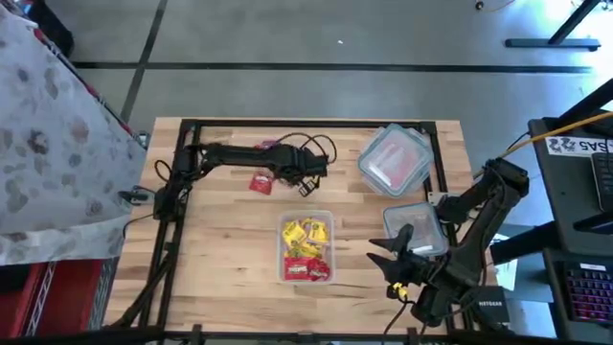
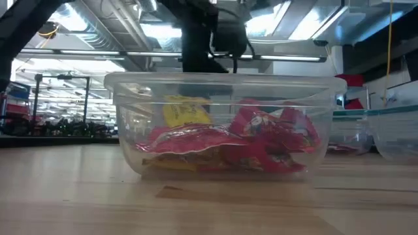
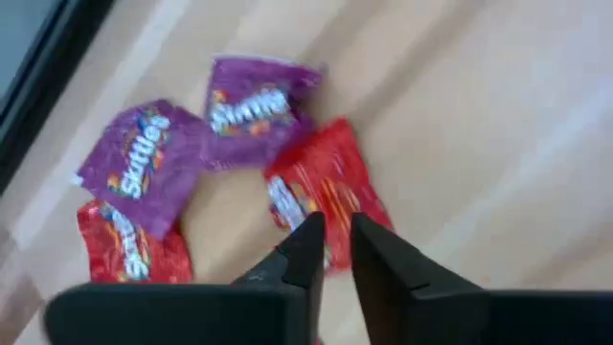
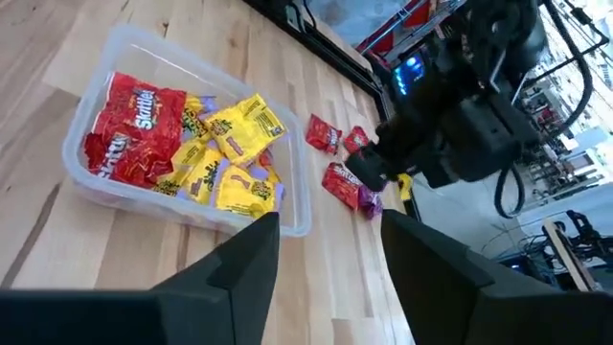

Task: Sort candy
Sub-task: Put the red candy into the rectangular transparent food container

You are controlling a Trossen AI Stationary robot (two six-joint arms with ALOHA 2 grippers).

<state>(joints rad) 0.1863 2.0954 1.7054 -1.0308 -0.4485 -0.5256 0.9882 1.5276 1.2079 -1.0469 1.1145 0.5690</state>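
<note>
Between the left gripper's nearly closed fingers we find nothing held; just beyond lie loose red and purple wrapped candy packets on the wooden table. We note more red and yellow packets filling a clear rectangular plastic tub mid-table. The right gripper waits open nearby.

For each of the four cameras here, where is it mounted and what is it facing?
High: overhead, straight down on the table; both arms show.
Low: table height, facing the clear tub; an arm hangs behind.
Left wrist: on the left arm, above loose candy; left tool nearly closed.
Right wrist: on the right arm, facing the tub; right tool open.
Shared: the tub appears in the high, low and right wrist views.
</note>
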